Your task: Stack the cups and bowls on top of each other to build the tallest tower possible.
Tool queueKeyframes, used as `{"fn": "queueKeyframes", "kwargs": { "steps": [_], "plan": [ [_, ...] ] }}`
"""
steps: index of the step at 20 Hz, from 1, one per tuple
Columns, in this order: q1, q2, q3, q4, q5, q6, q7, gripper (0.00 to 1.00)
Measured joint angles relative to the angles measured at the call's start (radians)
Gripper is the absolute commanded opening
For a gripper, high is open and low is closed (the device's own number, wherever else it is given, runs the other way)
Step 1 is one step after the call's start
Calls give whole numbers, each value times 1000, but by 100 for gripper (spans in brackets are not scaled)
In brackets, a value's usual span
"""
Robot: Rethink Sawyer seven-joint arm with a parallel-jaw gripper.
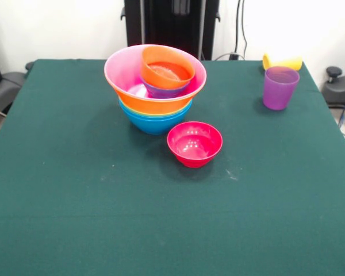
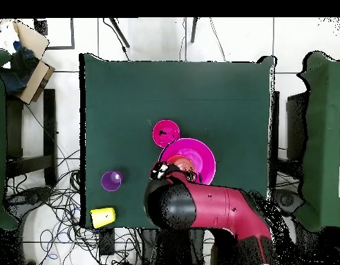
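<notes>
The tower (image 1: 155,86) stands at the table's far middle: a blue bowl at the base, wide orange and pink bowls above, and a small purple bowl and an orange-red bowl (image 1: 167,69) nested tilted inside. A crimson bowl (image 1: 194,144) sits upright on the cloth just in front of it, apart. The purple cup (image 1: 280,87) stands upright at the far right. Behind it the yellow cup (image 1: 283,61) lies on its side. In the overhead view the red arm (image 2: 207,207) covers part of the pink bowl (image 2: 197,157), and my gripper (image 2: 159,170) is a dark shape beside it.
The green table (image 1: 75,201) drops off close behind the yellow cup. In the overhead view a cardboard box (image 2: 31,59) and loose cables (image 2: 59,200) lie on the floor beside the table.
</notes>
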Motion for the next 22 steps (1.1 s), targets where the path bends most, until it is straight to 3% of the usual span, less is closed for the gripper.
{"fn": "queueKeyframes", "kwargs": {
  "steps": [5, 9, 22],
  "plan": [
    [24, -65, 7, -14, 21, 88, 0, 0],
    [60, -75, 12, -53, 21, 117, 0, 0],
    [172, 19, 14, -222, 17, 123, 0, 0]
  ]
}}
